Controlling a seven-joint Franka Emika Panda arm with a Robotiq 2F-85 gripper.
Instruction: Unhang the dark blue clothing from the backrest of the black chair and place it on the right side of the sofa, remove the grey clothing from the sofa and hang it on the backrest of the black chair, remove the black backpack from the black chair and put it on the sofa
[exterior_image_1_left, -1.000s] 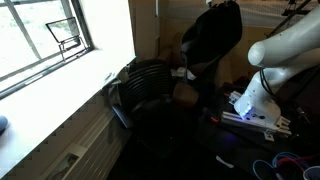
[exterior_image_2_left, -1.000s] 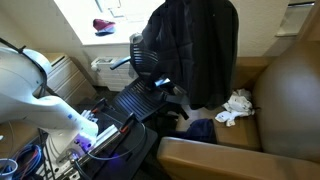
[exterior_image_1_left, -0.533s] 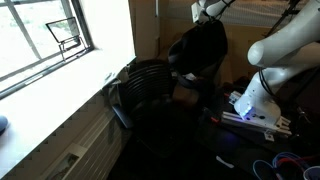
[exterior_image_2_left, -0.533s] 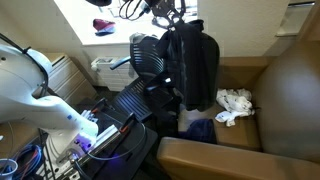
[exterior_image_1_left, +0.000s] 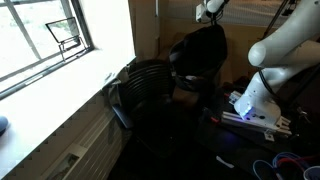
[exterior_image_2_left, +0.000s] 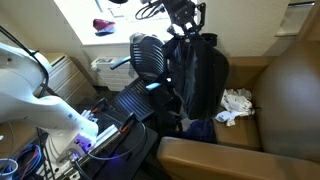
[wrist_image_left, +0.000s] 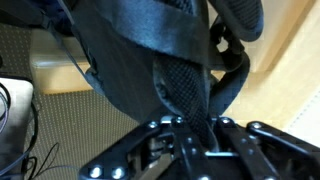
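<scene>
My gripper (exterior_image_2_left: 186, 20) (exterior_image_1_left: 207, 10) is shut on the mesh top strap (wrist_image_left: 184, 88) of the black backpack (exterior_image_2_left: 196, 82) (exterior_image_1_left: 200, 50). The backpack hangs upright from it, between the black chair (exterior_image_2_left: 147, 55) and the sofa (exterior_image_2_left: 285, 90). In the wrist view the backpack (wrist_image_left: 140, 35) fills the top, with my gripper (wrist_image_left: 196, 126) clamped on the strap. The grey clothing (exterior_image_2_left: 237, 105) lies crumpled on the sofa seat beside the bag. A dark blue clothing lump (exterior_image_2_left: 200, 129) lies on the seat just below it. The ribbed backrest (exterior_image_1_left: 150, 82) is bare.
The robot's white base (exterior_image_1_left: 255, 100) and arm stand among cables (exterior_image_2_left: 35, 160) on a black table. A bright window (exterior_image_1_left: 50, 35) with its sill runs beside the chair. A red object (exterior_image_2_left: 103, 25) lies on the sill. The sofa's front arm (exterior_image_2_left: 220, 155) bounds the seat.
The backpack has come down and swung towards the sofa, now hanging lower and narrower under the gripper. The grip stays the same; the grey clothing has not moved.
</scene>
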